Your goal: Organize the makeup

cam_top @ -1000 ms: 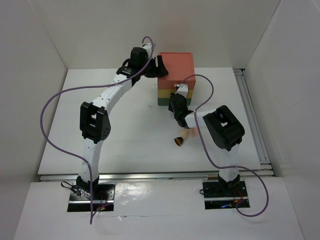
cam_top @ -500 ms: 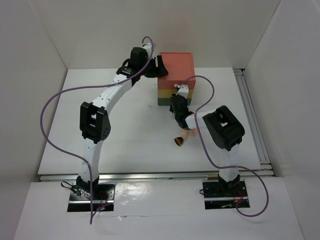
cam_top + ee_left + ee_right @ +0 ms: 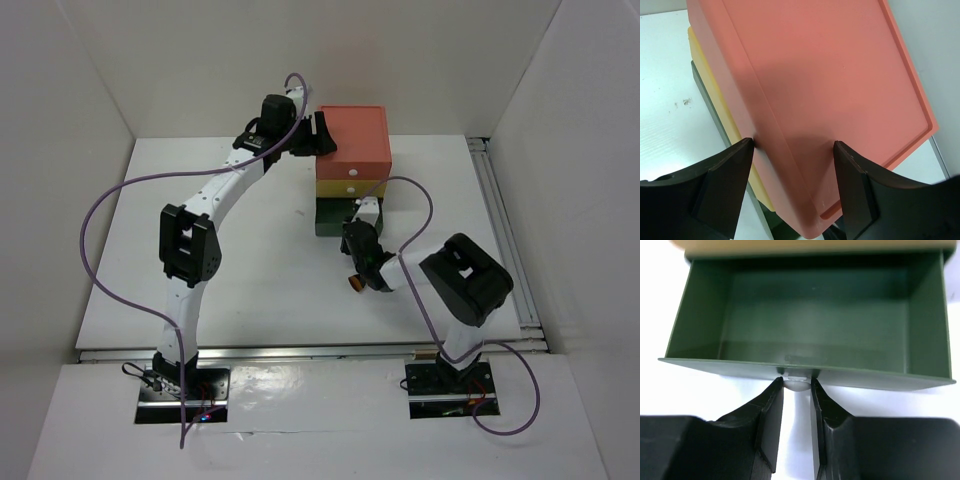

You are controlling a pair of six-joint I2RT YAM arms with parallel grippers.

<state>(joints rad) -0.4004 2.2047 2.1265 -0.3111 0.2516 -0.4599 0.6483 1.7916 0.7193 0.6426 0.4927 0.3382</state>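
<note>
The drawer box stands at the back, coral on top, then yellow, then green. My left gripper is open, its jaws astride the box's coral left top corner; the left finger touches the side wall. My right gripper is shut on the white knob of the green bottom drawer, which is pulled out and shows nothing inside. One small makeup piece with a brown-orange end lies on the table beside my right wrist. No other makeup shows.
White walls close in the table on the left, back and right. A metal rail runs along the table's right edge. The right arm's purple cable loops above the drawer.
My right gripper has drawn back toward the near edge, pulling the green drawer out of the box. The peach sponge seen earlier is now hidden under the right arm. The left arm has not moved.
</note>
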